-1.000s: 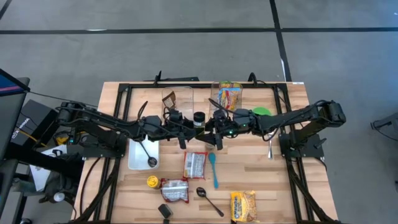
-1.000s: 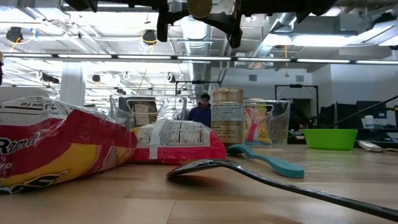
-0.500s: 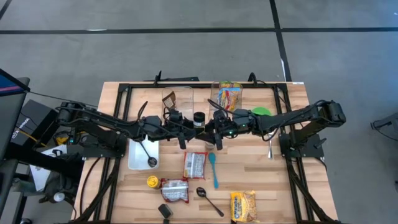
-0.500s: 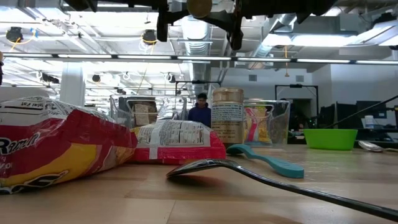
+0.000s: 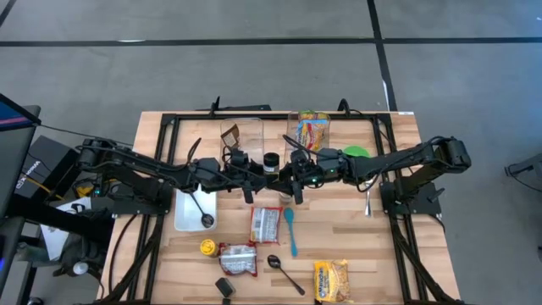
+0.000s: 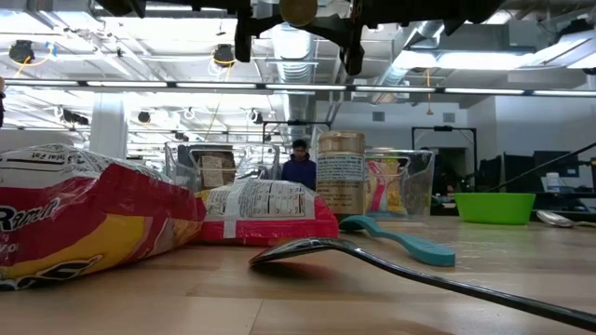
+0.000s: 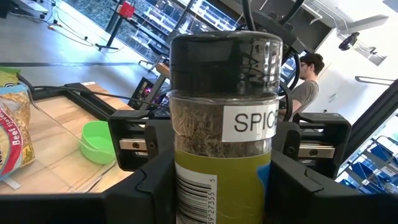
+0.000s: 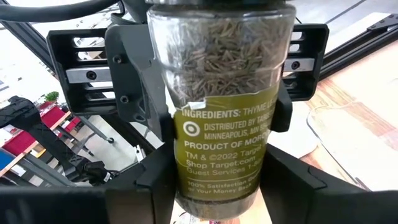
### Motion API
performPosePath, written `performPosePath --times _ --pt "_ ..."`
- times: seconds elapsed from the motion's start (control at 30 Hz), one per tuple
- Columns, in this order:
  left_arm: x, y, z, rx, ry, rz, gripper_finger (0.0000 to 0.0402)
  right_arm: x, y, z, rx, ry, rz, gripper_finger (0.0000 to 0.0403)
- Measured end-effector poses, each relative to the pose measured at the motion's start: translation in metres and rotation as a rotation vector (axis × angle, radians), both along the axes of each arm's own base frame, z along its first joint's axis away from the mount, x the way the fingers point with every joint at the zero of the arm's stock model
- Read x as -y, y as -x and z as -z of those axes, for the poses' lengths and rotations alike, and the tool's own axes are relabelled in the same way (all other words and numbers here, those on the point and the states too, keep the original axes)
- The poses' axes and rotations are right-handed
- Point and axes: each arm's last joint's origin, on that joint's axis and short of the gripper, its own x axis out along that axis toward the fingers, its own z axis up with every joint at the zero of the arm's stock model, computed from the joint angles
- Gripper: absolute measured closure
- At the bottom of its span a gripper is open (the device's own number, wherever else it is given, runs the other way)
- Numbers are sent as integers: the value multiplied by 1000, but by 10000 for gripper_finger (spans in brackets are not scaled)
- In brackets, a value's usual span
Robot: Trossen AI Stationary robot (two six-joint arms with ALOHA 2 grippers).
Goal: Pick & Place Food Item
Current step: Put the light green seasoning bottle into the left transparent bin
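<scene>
A clear spice jar (image 5: 271, 161) with a black lid, dried herbs and a yellow-green label hangs upright in the air over the middle of the table. My left gripper (image 5: 257, 169) reaches it from the table's left and my right gripper (image 5: 288, 171) from the table's right; both are shut on it. In the left wrist view the jar (image 7: 224, 124) fills the picture, with my right gripper behind it. In the low view only the jar's underside (image 6: 298, 9) shows, at the top edge. My left gripper pinches the jar's labelled lower body (image 7: 186, 183) between its two fingers (image 7: 155, 186). The fingers come in level from the table's left, one on each side. The jar stands upright, lid up, clear of the table. My right gripper has its two fingers (image 8: 146, 193) against opposite sides of the jar's labelled lower part (image 8: 186, 180). They come in level from the table's right, facing my left gripper. The jar stays upright between both grippers.
Below lie a red packet (image 5: 266, 224), a teal spoon (image 5: 290, 230), another packet (image 5: 238, 258), a dark spoon (image 5: 284, 271) and a yellow noodle packet (image 5: 331, 280). A white tray (image 5: 188, 222) is left, a green bowl (image 5: 357, 152) right, clear bins (image 5: 241, 134) behind. A tan-lidded jar (image 6: 341, 175) stands on the table.
My right gripper's fingers have closed in on the jar that my left gripper holds. Neither arm has shifted, and the jar has stayed upright in the same spot above the table.
</scene>
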Motion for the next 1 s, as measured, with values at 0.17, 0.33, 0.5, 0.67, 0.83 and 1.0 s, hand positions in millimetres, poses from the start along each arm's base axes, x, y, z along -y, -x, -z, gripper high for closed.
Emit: performPosePath --times 0.17,0.33,0.5,0.67,0.83,1.0 --pt "0 0 0 0 0 0 200 0 0 0 0 0 -3 229" --pt "0 1 -1 -3 0 0 182 1 0 0 1 -8 -1 224" --pt "-1 6 -5 -31 -8 0 175 4 0 0 -1 -14 -14 232" --pt "-2 17 -12 -61 -13 0 175 5 0 0 -5 -31 -29 235" --pt "-4 31 -23 -76 -15 0 174 5 0 0 -7 -33 -46 235" --pt "-6 46 -31 -100 -16 0 174 4 0 1 -14 -36 -64 233"
